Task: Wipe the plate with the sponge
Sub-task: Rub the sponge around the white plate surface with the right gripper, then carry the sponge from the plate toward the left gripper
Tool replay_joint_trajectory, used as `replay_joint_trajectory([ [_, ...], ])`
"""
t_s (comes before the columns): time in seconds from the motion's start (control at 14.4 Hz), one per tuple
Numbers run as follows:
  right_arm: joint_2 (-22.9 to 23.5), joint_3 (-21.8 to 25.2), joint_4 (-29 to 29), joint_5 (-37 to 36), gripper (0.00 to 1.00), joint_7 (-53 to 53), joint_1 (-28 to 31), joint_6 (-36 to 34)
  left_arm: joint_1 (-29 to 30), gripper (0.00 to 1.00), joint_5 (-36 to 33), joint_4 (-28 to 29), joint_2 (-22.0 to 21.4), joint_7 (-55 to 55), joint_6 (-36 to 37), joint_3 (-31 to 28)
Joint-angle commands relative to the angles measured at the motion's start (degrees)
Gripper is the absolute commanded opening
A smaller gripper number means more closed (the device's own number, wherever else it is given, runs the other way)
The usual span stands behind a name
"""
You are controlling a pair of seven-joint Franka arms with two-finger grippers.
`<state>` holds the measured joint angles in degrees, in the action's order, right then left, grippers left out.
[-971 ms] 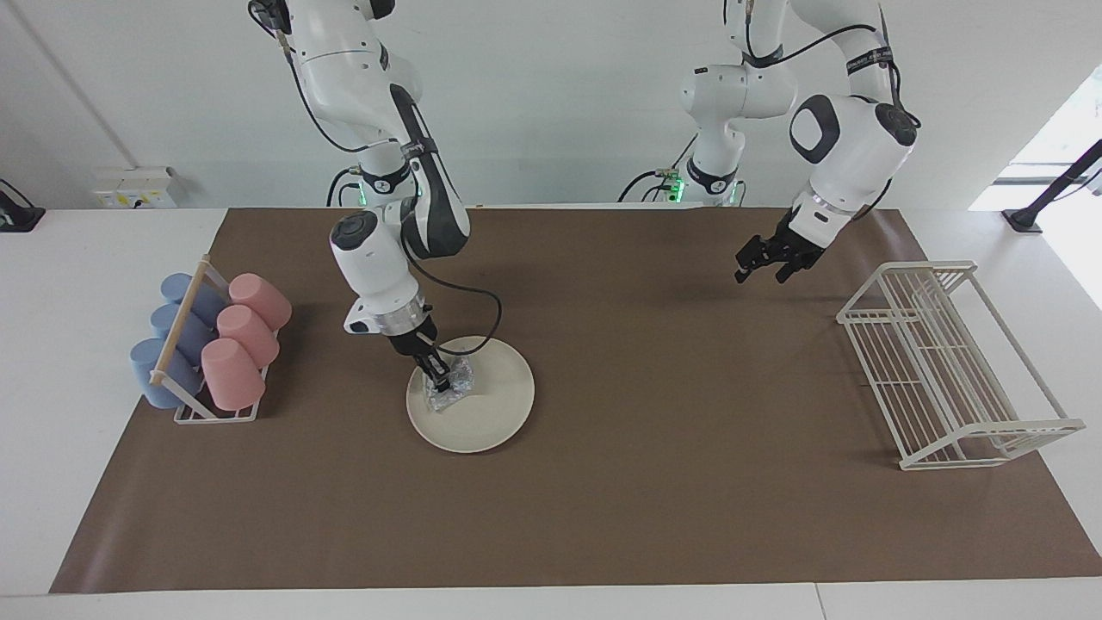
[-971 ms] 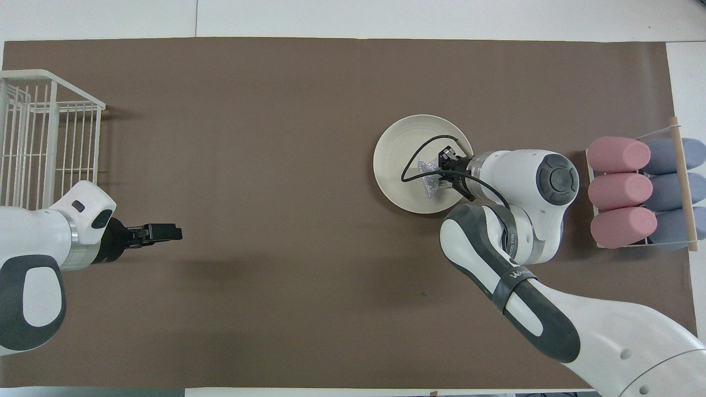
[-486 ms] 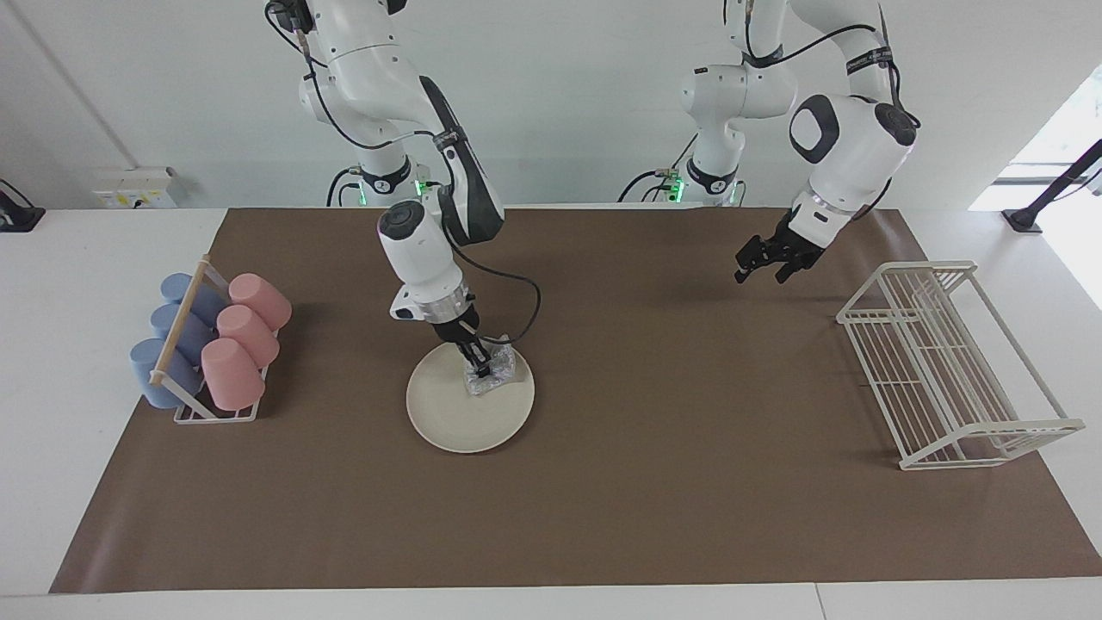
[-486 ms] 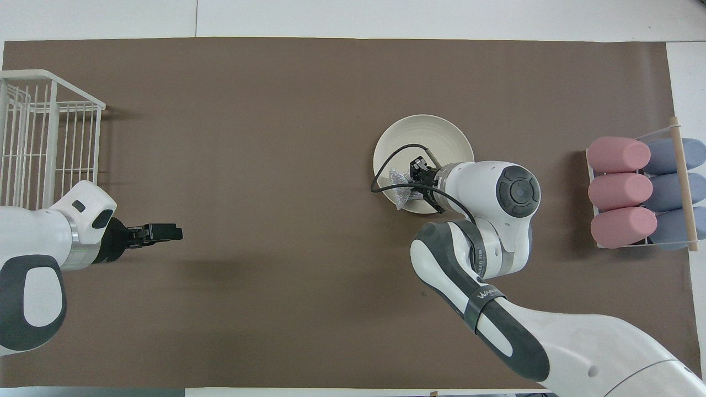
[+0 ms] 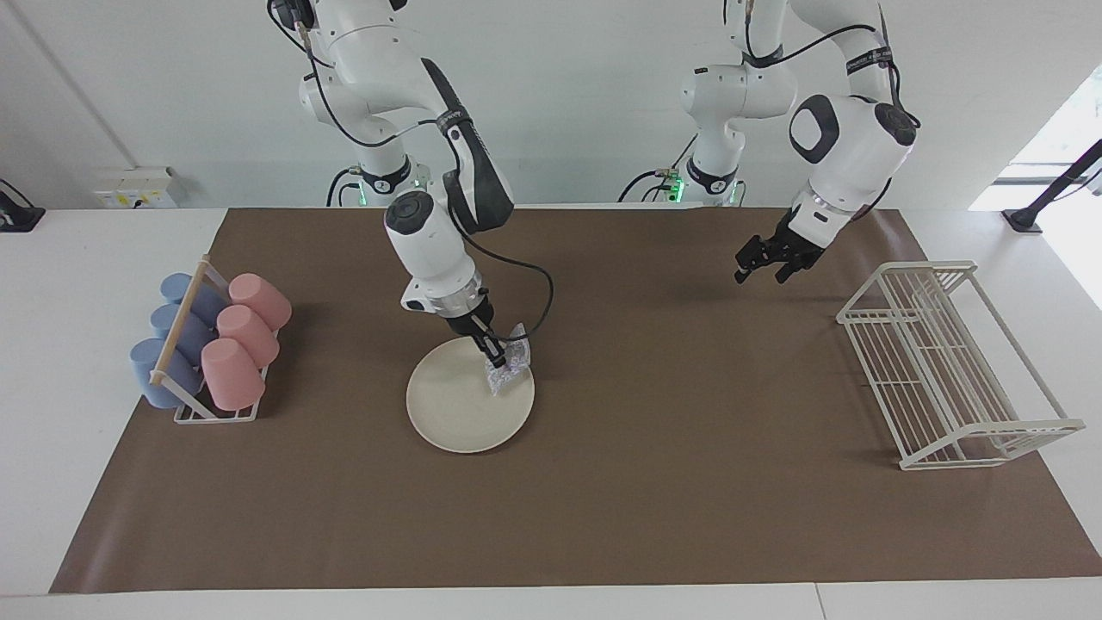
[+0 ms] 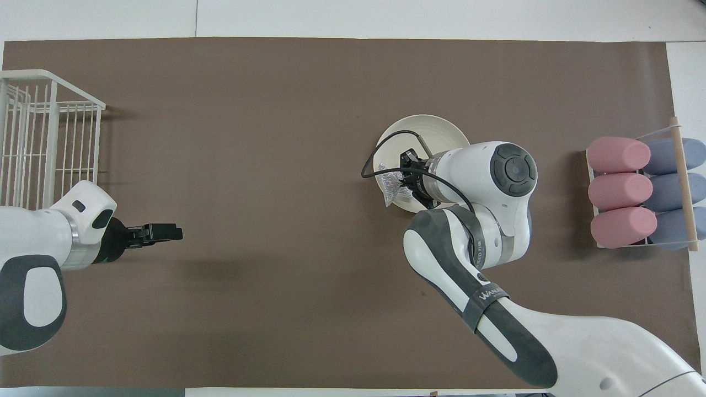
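While the right arm is bent down from the upper left of the facing view, its wrist is tilted so that the right gripper (image 5: 493,350) is brought onto the plate (image 5: 456,413) at the centre-left of that frame; its jaws are clamped on the sponge (image 5: 510,366), which is pressed against the plate's edge toward the left arm's end of the worktop (image 5: 52,448); in the overhead view the same sponge (image 6: 390,186) is seen at the plate's (image 6: 424,124) lower-left rim, just right of centre in the frame, with the right gripper (image 6: 406,176) and its white wrist covering much of the dish; a black cable is looped from the wrist over the plate.

The left arm is held waiting at the upper right of the facing view, its forearm angled downward; the left gripper (image 5: 763,263) is kept in the air over the bare brown mat (image 5: 646,482), its jaws apart and holding nothing; in the overhead view the left gripper (image 6: 160,232) is shown at the left of the frame.

A white wire rack (image 5: 951,366) is stood at the right of the facing view; a holder of pink cups (image 5: 237,344) and blue cups (image 5: 168,336) is set at its left, well apart from the plate; nothing is placed between the arms and the plate.
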<state>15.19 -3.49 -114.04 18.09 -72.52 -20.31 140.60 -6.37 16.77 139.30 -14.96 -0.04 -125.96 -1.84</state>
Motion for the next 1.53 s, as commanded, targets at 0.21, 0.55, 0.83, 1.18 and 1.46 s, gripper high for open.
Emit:
replay_joint_trajectory([
  [0.21, -3.15, -0.20, 8.80, -14.99, 0.00, -24.63, -8.68, -13.82, -1.45, 1.00, 2.19, -1.49, 0.90, -2.50, 0.10, 0.43],
  [0.55, -2.97, -0.46, 16.65, -15.71, 0.00, -37.06, -15.45, -21.76, -2.50, 1.00, 23.02, -4.20, 0.37, -2.25, 4.03, 0.43],
  [0.83, -1.92, -0.37, 20.42, -18.34, 0.00, -43.57, -18.54, -23.95, -4.00, 1.00, 30.56, -7.11, -0.24, -2.16, 7.91, 0.35],
  [1.18, -0.86, -0.46, 22.90, -19.05, 0.00, -45.78, -20.56, -24.67, -4.00, 1.00, 46.31, -6.76, -0.42, 10.12, 7.75, 0.35],
  [1.46, -0.86, -0.46, 22.55, -19.67, 0.00, -45.78, -20.39, -24.23, -4.52, 1.00, 54.93, -6.41, -0.16, 16.45, 8.27, 0.43],
])
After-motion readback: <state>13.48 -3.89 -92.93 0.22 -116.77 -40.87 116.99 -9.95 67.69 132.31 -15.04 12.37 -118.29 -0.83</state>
